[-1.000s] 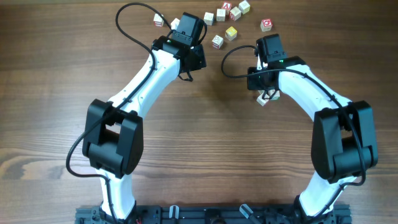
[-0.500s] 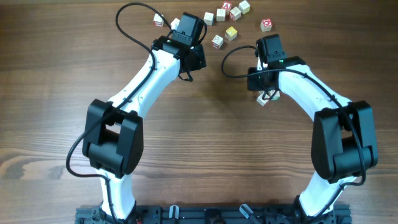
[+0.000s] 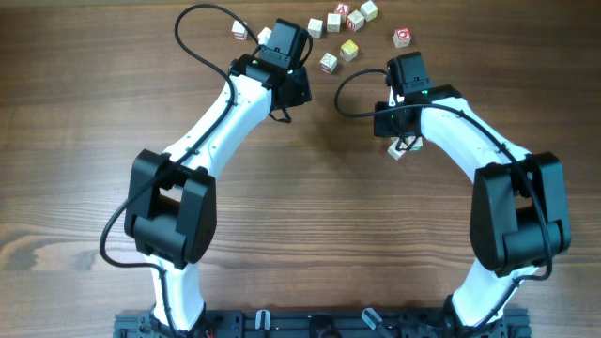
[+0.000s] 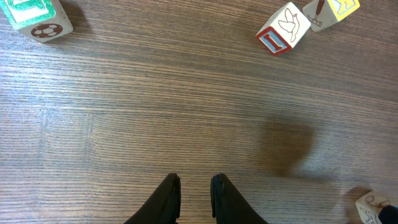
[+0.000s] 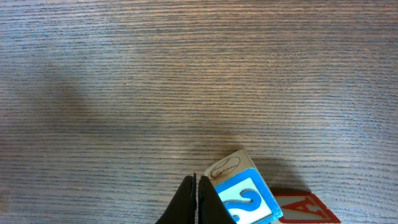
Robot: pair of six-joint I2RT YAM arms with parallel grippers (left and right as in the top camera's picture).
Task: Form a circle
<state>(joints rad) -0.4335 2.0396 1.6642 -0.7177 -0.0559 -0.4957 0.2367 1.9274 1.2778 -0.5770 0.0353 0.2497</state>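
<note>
No circle shows, only loose small wooden cubes. In the right wrist view a blue-faced cube [image 5: 245, 196] lies against the right side of my right gripper [image 5: 195, 179], which is shut and holds nothing. A red-lettered cube [image 5: 298, 208] lies just to the right of the blue one. From overhead these read as one pale cluster [image 3: 399, 150] under the right gripper [image 3: 406, 141]. My left gripper [image 4: 194, 180] hovers over bare wood with its jaws almost together and nothing between them. Overhead, the left gripper [image 3: 291, 89] sits below the far scatter of cubes.
Several more cubes are scattered along the far edge, among them a yellow one [image 3: 348, 49], a red one [image 3: 402, 37] and a pale one [image 3: 328, 62]. The left wrist view shows a green cube [image 4: 34, 15], a red-edged cube [image 4: 283, 30] and another cube [image 4: 373, 205] at the lower right corner.
</note>
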